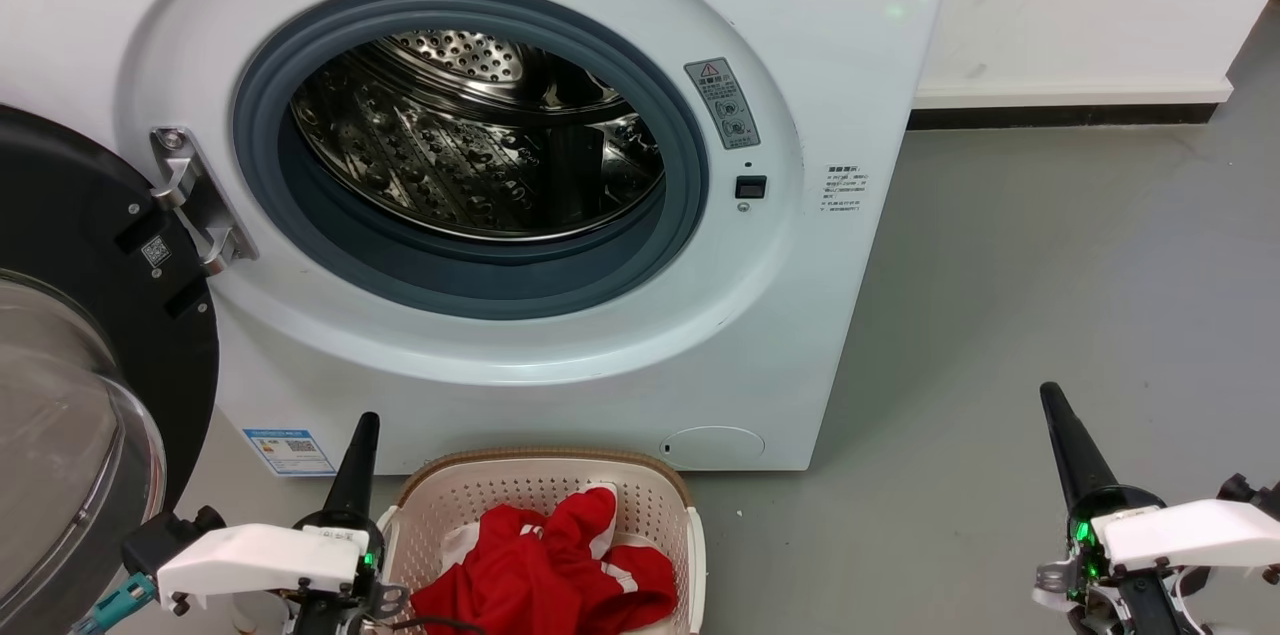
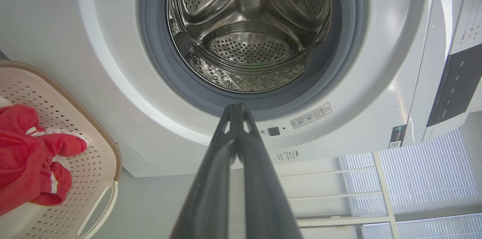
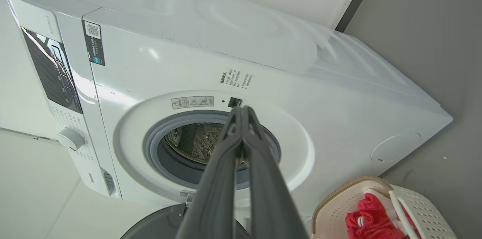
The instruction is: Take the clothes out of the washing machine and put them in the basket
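- My left hand (image 1: 366,423) sits at the lower left of the head view. Its two long dark fingers are pressed together into a single point and hold nothing.
- It is just beside the left rim of the basket (image 1: 540,457).
- My right hand (image 1: 1048,397) sits at the lower right, above the bare grey floor (image 1: 1050,245) and well apart from the basket. Its fingers are also pressed tip to tip, with nothing between them.
- A white front-loading washing machine (image 1: 600,385) stands in front of me.
- Its round door (image 1: 90,335), black-rimmed with a bulging clear glass centre, is swung wide open on my left.
- A grey rubber ring (image 1: 470,280) circles the opening. Behind it I see the shiny steel drum (image 1: 450,155), dotted with small holes.
- The basket is cream plastic with a brown rim and perforated sides. It stands on the floor just in front of the machine's base, below the opening.
- The clothes (image 1: 560,565) lie crumpled inside the basket, bright red fabric with white trim, filling its near half.
- In the left wrist view, my closed fingers point at the lower edge of the rubber ring, and the basket with the red fabric is at the left edge.
- In the right wrist view, my closed fingers point toward the small dark latch slot above the opening, and the basket is at the lower right.
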